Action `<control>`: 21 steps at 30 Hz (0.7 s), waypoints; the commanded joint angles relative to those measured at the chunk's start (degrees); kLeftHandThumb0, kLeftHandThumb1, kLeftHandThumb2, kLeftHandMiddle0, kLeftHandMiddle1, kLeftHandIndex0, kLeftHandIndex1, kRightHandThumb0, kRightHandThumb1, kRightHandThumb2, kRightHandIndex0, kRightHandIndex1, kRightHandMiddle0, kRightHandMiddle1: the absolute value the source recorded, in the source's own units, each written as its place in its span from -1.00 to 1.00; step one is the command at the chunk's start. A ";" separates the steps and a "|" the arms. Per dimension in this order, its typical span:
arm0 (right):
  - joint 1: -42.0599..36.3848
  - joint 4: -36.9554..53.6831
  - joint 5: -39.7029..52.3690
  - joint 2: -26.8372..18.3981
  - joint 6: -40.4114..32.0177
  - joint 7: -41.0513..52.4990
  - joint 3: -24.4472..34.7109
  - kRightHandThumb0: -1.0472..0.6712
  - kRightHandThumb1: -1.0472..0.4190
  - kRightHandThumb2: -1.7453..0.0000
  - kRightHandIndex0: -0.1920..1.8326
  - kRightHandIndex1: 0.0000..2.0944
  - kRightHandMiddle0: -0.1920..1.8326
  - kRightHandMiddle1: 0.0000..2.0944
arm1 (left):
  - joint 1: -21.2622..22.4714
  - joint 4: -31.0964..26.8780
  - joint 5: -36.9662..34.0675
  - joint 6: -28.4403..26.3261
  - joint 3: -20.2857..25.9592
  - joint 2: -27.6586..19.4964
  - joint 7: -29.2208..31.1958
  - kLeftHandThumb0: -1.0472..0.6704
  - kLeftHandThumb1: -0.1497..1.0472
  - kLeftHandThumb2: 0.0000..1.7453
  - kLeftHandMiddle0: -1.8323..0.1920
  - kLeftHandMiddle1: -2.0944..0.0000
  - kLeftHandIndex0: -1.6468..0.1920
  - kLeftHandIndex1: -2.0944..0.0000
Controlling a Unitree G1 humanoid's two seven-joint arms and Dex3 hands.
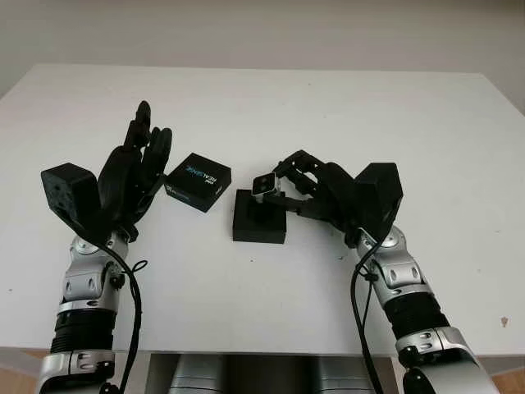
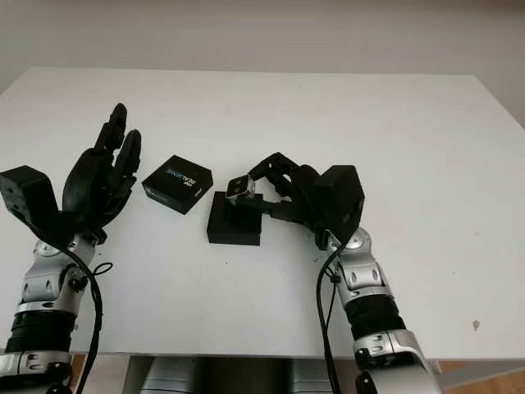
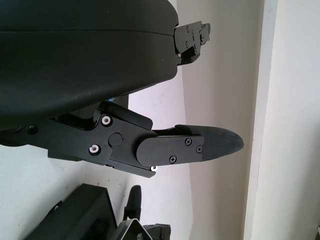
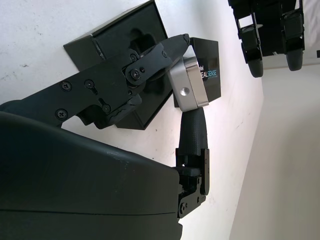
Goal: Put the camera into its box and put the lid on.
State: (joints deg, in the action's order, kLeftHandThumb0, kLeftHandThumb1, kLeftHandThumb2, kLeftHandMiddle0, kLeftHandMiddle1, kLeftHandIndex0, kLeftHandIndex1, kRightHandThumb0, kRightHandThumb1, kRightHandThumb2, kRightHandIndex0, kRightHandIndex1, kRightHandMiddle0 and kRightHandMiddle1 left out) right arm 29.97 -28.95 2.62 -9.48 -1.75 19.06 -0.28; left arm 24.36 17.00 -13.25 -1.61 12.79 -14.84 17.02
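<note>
The camera (image 1: 264, 185), a small silver block with a dark face, is pinched in the right hand (image 1: 297, 185) just above the open black box (image 1: 259, 217). It could catch on the box's rim and tip out, since the grip looks to be on its edges only. The lid (image 1: 198, 181), black with printed lettering, lies on the white table (image 1: 328, 107) just beside the box. The left hand (image 1: 135, 168) hovers open beside the lid, holding nothing.

head cameras look down over the white table (image 1: 344, 115), both catching the box (image 1: 259, 217), while each wrist camera sits tight against its own hand.
</note>
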 commanded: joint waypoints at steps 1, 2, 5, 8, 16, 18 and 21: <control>-0.34 1.09 -0.19 -0.10 -0.01 -0.08 -0.25 -0.22 -0.79 0.94 -0.67 -0.95 -0.54 0.72 | 0.09 -0.58 -0.10 0.05 0.10 -0.74 0.17 -0.57 1.00 -0.52 1.00 1.00 1.00 1.00; -0.48 1.30 -0.38 -0.07 -0.15 -0.12 -0.42 -0.23 -0.79 0.94 -0.67 -0.95 -0.54 0.71 | 0.04 -0.72 -0.08 0.03 0.07 -0.77 0.19 -0.57 1.00 -0.52 1.00 1.00 1.00 1.00; -0.87 1.43 -0.66 0.08 -0.37 -0.02 -0.88 -0.21 -0.79 0.94 -0.67 -0.95 -0.53 0.71 | 0.03 -0.91 -0.10 0.23 0.04 -0.85 0.43 -0.57 1.00 -0.50 1.00 1.00 1.00 1.00; -1.17 1.23 -0.73 0.14 -0.53 0.16 -1.34 -0.22 -0.78 0.94 -0.66 -0.94 -0.52 0.71 | 0.12 -0.77 -0.20 0.31 0.17 -0.87 0.59 -0.56 1.00 -0.50 1.00 1.00 1.00 1.00; -1.86 1.41 -0.94 0.48 -0.82 -0.40 -2.07 -0.25 -0.78 0.94 -0.65 -0.94 -0.51 0.72 | 0.15 -0.62 -0.18 0.34 0.20 -1.12 0.56 -0.56 1.00 -0.52 1.00 1.00 1.00 0.99; -1.75 1.13 -0.83 0.48 -0.90 -0.37 -2.08 -0.25 -0.77 0.94 -0.65 -0.94 -0.50 0.72 | 0.09 -0.59 -0.08 0.28 0.15 -1.27 0.55 -0.56 1.00 -0.52 1.00 1.00 1.00 0.99; -1.70 1.05 -0.80 0.53 -0.97 -0.38 -2.11 -0.26 -0.77 0.94 -0.66 -0.95 -0.50 0.73 | 0.06 -0.65 -0.12 -0.07 0.15 -1.34 0.36 -0.56 1.00 -0.51 1.00 1.00 1.00 0.99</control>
State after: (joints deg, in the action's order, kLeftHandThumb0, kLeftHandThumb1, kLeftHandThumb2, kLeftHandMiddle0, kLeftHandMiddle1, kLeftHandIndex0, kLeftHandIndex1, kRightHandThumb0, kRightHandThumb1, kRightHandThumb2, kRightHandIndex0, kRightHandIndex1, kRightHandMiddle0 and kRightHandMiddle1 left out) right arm 28.57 -28.07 1.78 -9.33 -2.39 18.68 -2.37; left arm 24.36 17.00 -13.24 -1.62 12.79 -15.66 17.36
